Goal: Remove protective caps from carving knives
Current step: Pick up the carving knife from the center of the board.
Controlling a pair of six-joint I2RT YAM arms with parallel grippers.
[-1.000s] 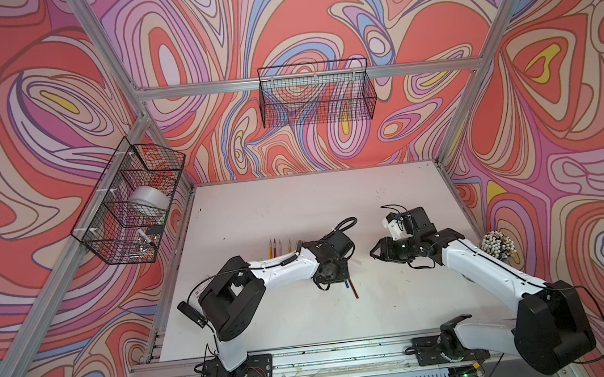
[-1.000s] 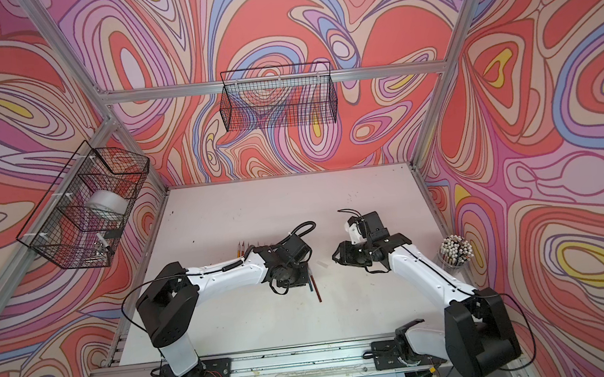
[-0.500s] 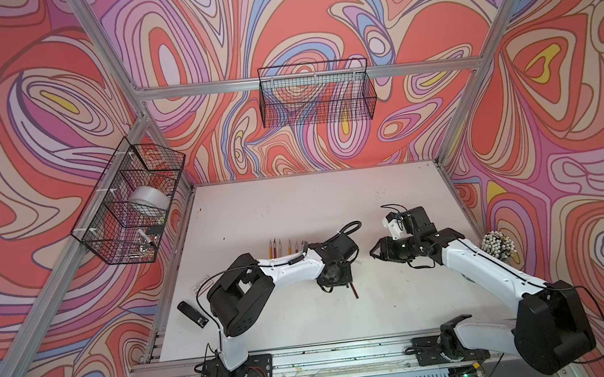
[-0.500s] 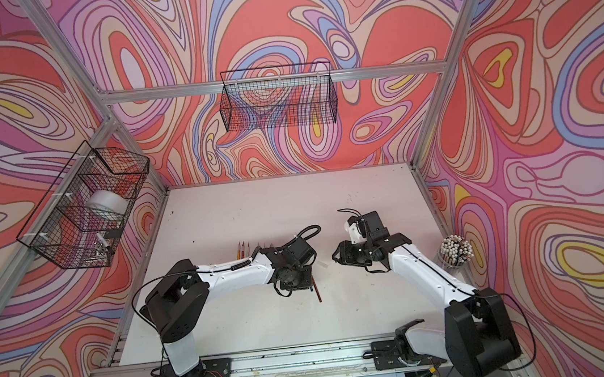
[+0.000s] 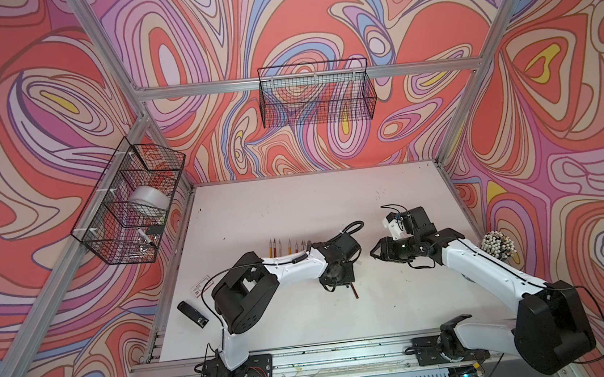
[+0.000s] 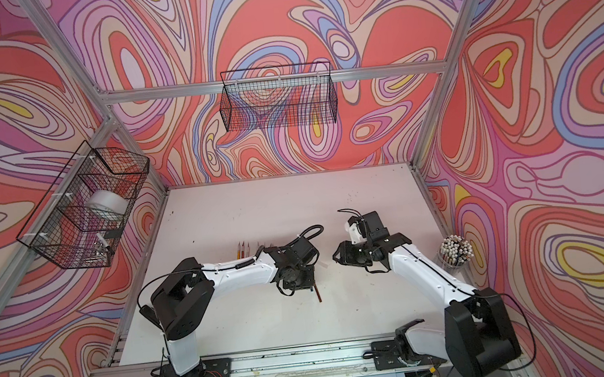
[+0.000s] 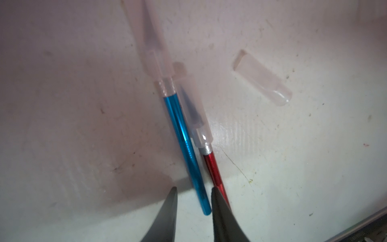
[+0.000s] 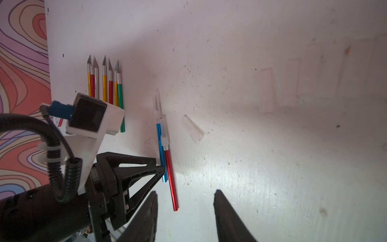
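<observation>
Left end effector (image 7: 193, 189) slightly parted astride blue knife (image 7: 182, 134), perhaps touching

The walls (image 5: 39, 109) swirl in coral, lilac, cream, blue and yellow; the bench (image 5: 294, 205) is white. The blue carving knife (image 7: 182, 138) and red carving knife (image 7: 213, 167) wear translucent whitish protective caps (image 7: 196, 113). The row of bare knives (image 8: 104, 88) shows gold, red, silver and green handles.
</observation>
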